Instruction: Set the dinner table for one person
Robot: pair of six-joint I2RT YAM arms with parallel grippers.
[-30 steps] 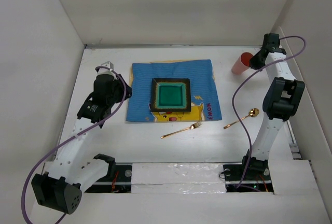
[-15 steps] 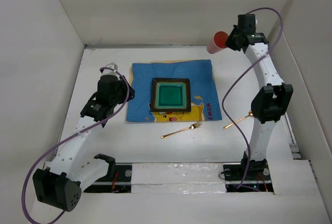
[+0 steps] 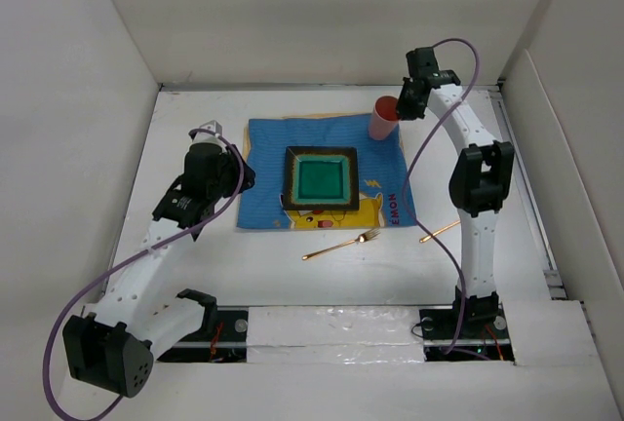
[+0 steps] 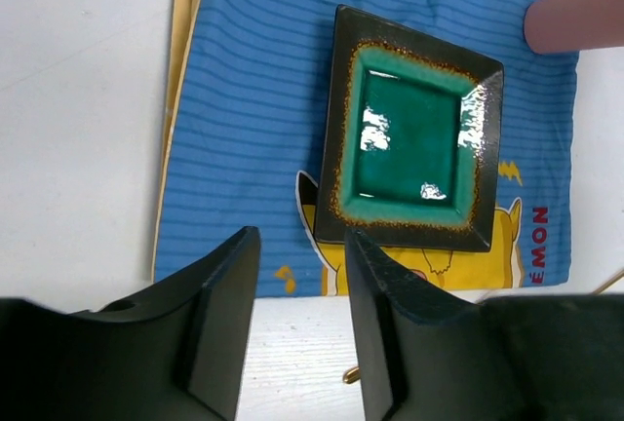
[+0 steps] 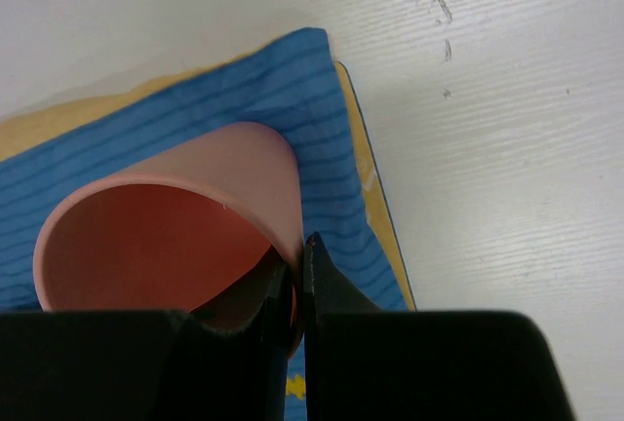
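So far, a square green-glazed plate [image 3: 321,179] sits on the blue cartoon-print cloth placemat [image 3: 268,163] on the matte white surface [image 3: 292,280]. Right jaws clamp the pink plastic cup [image 3: 382,118] by its rim over the mat's corner. Left jaws stand apart, empty, the plate just ahead. 1 gold fork [image 3: 341,245] and 1 gold spoon [image 3: 441,232] look unplaced.

The white dinner table [image 3: 195,275] is carrying a blue cartoon-print placemat [image 3: 263,158], which is lying flat nearer the far edge than the near one. A gold fork [image 3: 341,244] is lying slantwise on the bare surface just beside the placemat's near border. A gold spoon [image 3: 441,233] is lying toward the right edge, its bowl end hidden. A silver tape strip [image 3: 331,328] is running along the near edge.
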